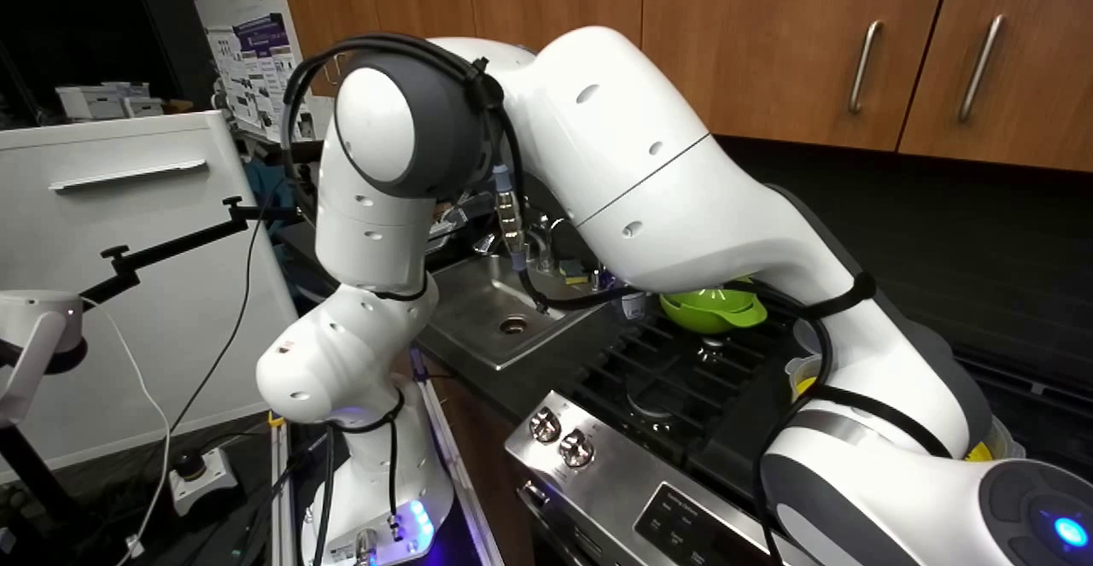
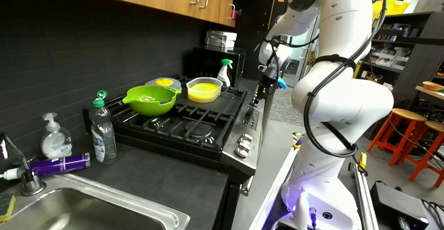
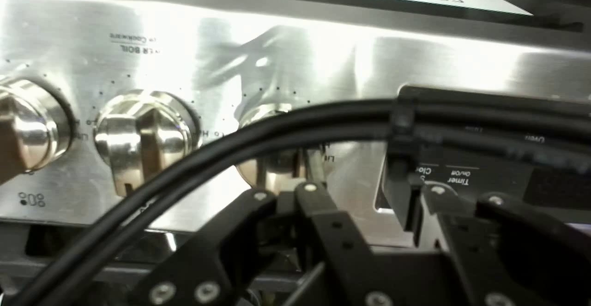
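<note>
Pointing down at the stove's steel control panel (image 3: 341, 70), my gripper (image 3: 358, 174) has its jaws apart, with bare steel and a corner of the dark touch display (image 3: 498, 174) showing between them. Its left finger overlaps a metal knob (image 3: 274, 175) in the wrist view; whether they touch I cannot tell. Right of the gap, the other finger stands before the display. Two more knobs, a middle one (image 3: 143, 135) and a left one (image 3: 37, 126), sit further left. In an exterior view the gripper (image 2: 256, 101) hangs close over the panel. Nothing appears held.
Black cables (image 3: 221, 144) arch across the wrist view, hiding part of the knob. On the stove stand a green bowl (image 2: 152, 101) and a container with yellow contents (image 2: 204, 91). A spray bottle (image 2: 224, 73) is behind; a dish soap bottle (image 2: 103, 133) stands near the sink (image 2: 177, 216).
</note>
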Tool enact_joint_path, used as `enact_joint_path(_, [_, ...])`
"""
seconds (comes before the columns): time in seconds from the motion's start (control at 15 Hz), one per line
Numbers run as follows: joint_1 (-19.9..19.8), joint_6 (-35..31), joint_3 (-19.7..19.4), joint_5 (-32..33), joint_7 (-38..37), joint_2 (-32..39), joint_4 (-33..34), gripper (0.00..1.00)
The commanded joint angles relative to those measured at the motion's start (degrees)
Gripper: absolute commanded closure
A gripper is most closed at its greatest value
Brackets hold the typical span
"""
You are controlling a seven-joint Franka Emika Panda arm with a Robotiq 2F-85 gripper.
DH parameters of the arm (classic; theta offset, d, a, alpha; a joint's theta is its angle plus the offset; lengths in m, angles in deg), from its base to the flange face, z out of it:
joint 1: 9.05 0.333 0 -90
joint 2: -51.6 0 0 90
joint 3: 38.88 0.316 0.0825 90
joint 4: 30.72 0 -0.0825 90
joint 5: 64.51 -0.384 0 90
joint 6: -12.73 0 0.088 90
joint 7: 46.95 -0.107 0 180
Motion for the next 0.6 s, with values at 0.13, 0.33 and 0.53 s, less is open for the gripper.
enact_joint_path(0.13, [-0.45, -2.07, -0.43, 1.58, 1.76, -3.08, -2.68, 0.17])
enact_joint_path(0.33, [-0.26, -1.34, -1.18, 2.62, 2.88, -7.3, -5.8, 0.02])
enact_joint_path(0.53, [-0.09, -1.2, -2.96, 4.58, 3.53, -11.84, -7.4, 0.0])
